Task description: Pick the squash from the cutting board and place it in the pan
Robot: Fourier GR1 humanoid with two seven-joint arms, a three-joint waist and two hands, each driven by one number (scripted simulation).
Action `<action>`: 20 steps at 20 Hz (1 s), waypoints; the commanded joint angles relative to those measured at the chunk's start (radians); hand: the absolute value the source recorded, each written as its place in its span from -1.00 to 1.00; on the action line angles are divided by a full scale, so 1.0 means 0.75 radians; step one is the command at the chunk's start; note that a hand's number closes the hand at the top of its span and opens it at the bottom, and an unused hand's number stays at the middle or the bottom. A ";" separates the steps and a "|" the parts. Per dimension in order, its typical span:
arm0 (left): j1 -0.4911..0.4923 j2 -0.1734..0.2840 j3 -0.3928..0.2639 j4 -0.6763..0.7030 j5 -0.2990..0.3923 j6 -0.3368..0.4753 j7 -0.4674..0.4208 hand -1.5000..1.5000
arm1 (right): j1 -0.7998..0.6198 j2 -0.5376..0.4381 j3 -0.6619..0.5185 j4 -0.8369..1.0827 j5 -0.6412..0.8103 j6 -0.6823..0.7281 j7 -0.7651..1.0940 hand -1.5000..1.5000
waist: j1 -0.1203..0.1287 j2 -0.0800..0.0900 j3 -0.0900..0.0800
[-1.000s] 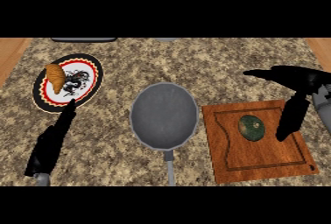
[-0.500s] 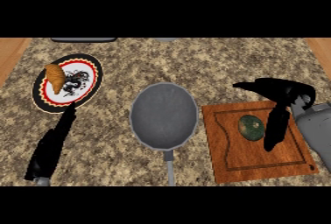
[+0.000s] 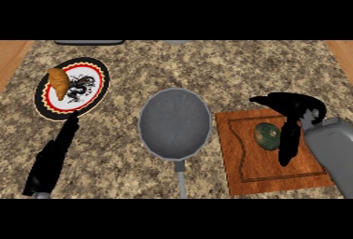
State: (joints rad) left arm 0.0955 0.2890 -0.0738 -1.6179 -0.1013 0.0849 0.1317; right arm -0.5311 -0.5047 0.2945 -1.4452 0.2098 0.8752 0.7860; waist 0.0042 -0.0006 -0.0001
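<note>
A dark green squash (image 3: 267,136) lies on the wooden cutting board (image 3: 251,172) at the right. My right hand (image 3: 289,112) hovers over the board just right of the squash, open, with the fingers (image 3: 288,148) stretched down along its right side and the thumb reaching left above it. The grey pan (image 3: 174,123) sits in the middle of the counter, handle toward me, with nothing in it. My left hand (image 3: 55,151) rests open at the lower left, fingers pointing up toward the plate.
A round plate (image 3: 91,84) with a red and black rim holds a croissant (image 3: 60,84) at the upper left. Two grey objects (image 3: 89,42) peek in at the counter's far edge. Speckled stone counter lies between pan and plate.
My right hand has moved left and down over the cutting board, closing in beside the squash. The left hand, pan and squash have stayed put.
</note>
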 commanded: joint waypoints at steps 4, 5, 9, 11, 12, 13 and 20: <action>-0.081 0.025 0.095 0.083 0.027 -0.069 -0.012 0.00 | 0.054 0.064 0.048 0.078 0.173 -0.003 -0.062 -1.00 | 0.000 0.003 0.000; 0.002 -0.013 0.031 -0.037 -0.036 -0.042 0.028 0.00 | 0.006 0.021 -0.058 0.040 0.105 0.118 -0.004 -1.00 | 0.000 0.000 0.000; -0.039 -0.046 0.062 0.102 -0.033 -0.066 -0.053 0.00 | 0.094 0.070 -0.008 0.063 0.239 0.044 -0.107 -1.00 | -0.001 0.002 0.000; -0.054 -0.029 0.093 0.072 -0.040 -0.071 -0.017 0.00 | 0.147 0.068 -0.003 0.071 0.299 0.003 -0.172 -1.00 | -0.001 0.002 0.000; 0.054 -0.002 0.102 -0.049 -0.021 -0.099 -0.020 0.00 | 0.174 0.077 0.019 0.011 0.316 0.012 -0.139 -1.00 | 0.002 0.000 0.000; 0.037 -0.071 0.044 -0.032 -0.082 -0.065 -0.005 0.00 | 0.136 0.127 -0.035 0.031 0.301 0.060 -0.097 -1.00 | 0.000 0.000 0.000; -0.031 -0.067 0.101 -0.008 -0.073 -0.116 0.028 0.00 | 0.060 0.126 -0.075 0.232 0.456 -0.011 -0.324 -1.00 | 0.002 0.002 0.000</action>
State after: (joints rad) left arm 0.0992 0.2432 -0.0152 -1.6357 -0.1457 0.0124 0.1394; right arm -0.4616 -0.4139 0.2667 -1.3282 0.5012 0.8777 0.6183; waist 0.0062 0.0005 0.0003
